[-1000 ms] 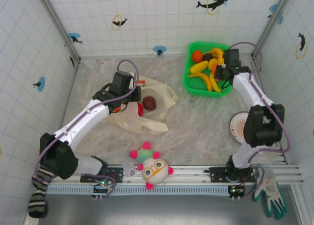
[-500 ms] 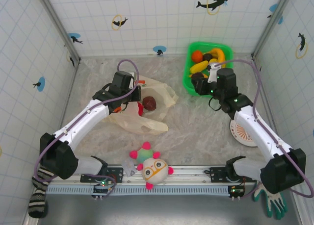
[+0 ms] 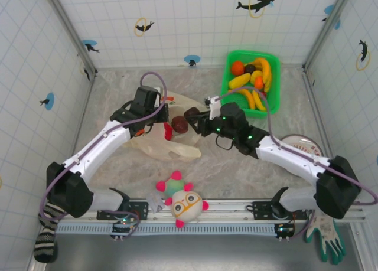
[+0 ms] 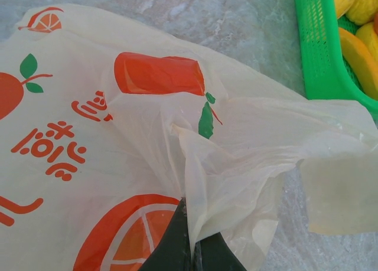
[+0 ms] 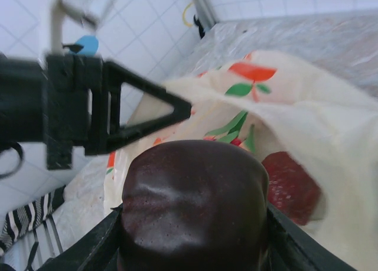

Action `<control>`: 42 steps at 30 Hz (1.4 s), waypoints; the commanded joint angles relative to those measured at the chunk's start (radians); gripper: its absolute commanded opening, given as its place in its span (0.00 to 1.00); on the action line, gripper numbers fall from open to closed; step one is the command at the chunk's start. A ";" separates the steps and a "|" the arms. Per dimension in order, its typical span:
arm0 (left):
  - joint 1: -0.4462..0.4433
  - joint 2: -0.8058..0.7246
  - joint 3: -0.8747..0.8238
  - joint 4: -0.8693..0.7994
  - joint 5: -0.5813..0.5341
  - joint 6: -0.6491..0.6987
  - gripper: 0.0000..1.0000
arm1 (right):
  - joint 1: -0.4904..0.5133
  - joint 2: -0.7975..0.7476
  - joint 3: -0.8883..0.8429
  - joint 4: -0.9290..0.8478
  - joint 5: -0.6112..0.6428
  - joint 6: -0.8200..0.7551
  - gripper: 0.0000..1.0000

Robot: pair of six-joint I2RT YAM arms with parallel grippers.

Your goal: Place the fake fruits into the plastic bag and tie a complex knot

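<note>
Dark purple fruit: glossy, smooth, rounded with a blunt flat top; clamped between the fingers of the right gripper, jaws partway apart around its width; hanging over the right side of the bag, close to the raised rim.
Plastic bag: thin translucent pale-yellow film, crumpled and creased, printed with orange slices, red shapes and green leaves; spread on the table below and beside both pairs of fingers.
Bag rim: one wrinkled fold pinched in the left gripper, black fingers pressed fully together on the film, lifted into a soft tent just beside the right fingers.
Dark red fruit: rounded, duller skin; inside the bag, just beyond the held fruit, seen through the opening.
Green basket: rigid bright plastic, slatted walls, rectangular with rounded corners; well behind the right fingers.
Basket contents: curved yellow bananas and a round orange fruit, all shiny.
Table: flat, matte, grey marbled surface under everything.
Plush ball: white, fuzzy, pink knobs, orange glasses; at the near edge, well apart from both pairs of fingers.
</note>
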 commanded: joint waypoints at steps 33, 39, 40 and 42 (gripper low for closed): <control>0.009 -0.014 -0.011 -0.002 -0.001 0.017 0.00 | -0.007 0.690 0.422 0.283 0.290 -0.017 0.49; 0.009 -0.011 -0.012 0.010 0.003 0.011 0.00 | -0.023 0.751 0.464 0.296 0.254 0.027 0.52; 0.009 -0.010 -0.011 0.010 0.002 0.012 0.00 | -0.024 0.755 0.467 0.296 0.252 0.028 0.54; 0.009 -0.006 -0.012 0.008 -0.004 0.012 0.00 | -0.025 0.760 0.471 0.291 0.251 0.026 0.57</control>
